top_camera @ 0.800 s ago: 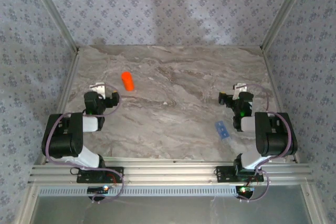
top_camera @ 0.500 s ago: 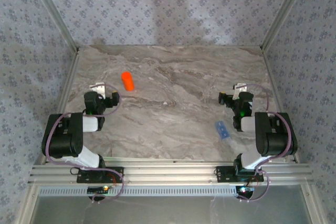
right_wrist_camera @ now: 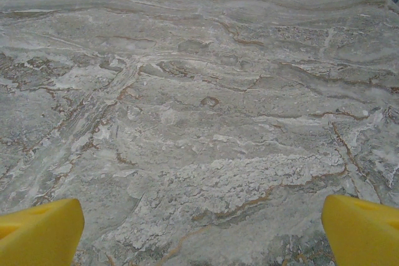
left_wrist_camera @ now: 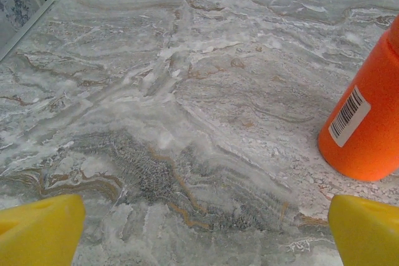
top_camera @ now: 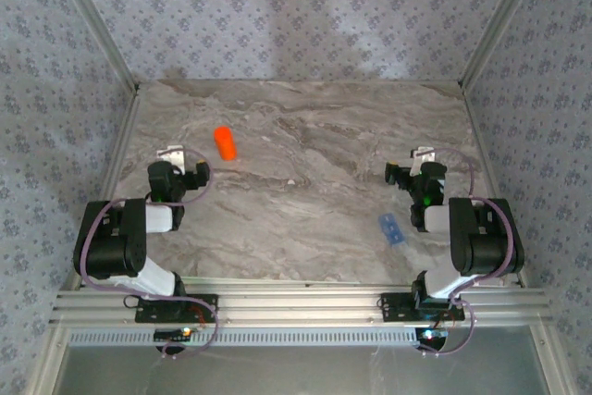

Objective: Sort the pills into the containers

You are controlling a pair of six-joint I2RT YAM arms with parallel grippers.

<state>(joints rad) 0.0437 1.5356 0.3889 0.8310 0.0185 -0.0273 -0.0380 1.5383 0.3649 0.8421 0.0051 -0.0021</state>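
On the tabletop [top_camera: 305,136], nothing is seen changed: left end effector [left_wrist_camera: 199,235] and right end effector [right_wrist_camera: 199,232] are kept released, bottle [top_camera: 225,143] and box [top_camera: 391,228] untouched; sorting is judged unstarted.

Table [top_camera: 305,136]: grey-white marble pattern, tan-brown veins. Bottle [left_wrist_camera: 365,129]: bright orange, white label [left_wrist_camera: 349,116] with black barcode. Pill box [top_camera: 391,228]: translucent blue. Walls [top_camera: 296,6]: pale grey-lilac, repeating small floral print. Fingertips [left_wrist_camera: 40,228] of left gripper [left_wrist_camera: 199,232] and right gripper [right_wrist_camera: 199,232]: yellow. Arms [top_camera: 111,242]: black, white lower segments; cables [top_camera: 86,238] mauve.

text: none legible | barcode label [left_wrist_camera: 349,116]: on orange bottle [left_wrist_camera: 369,138]
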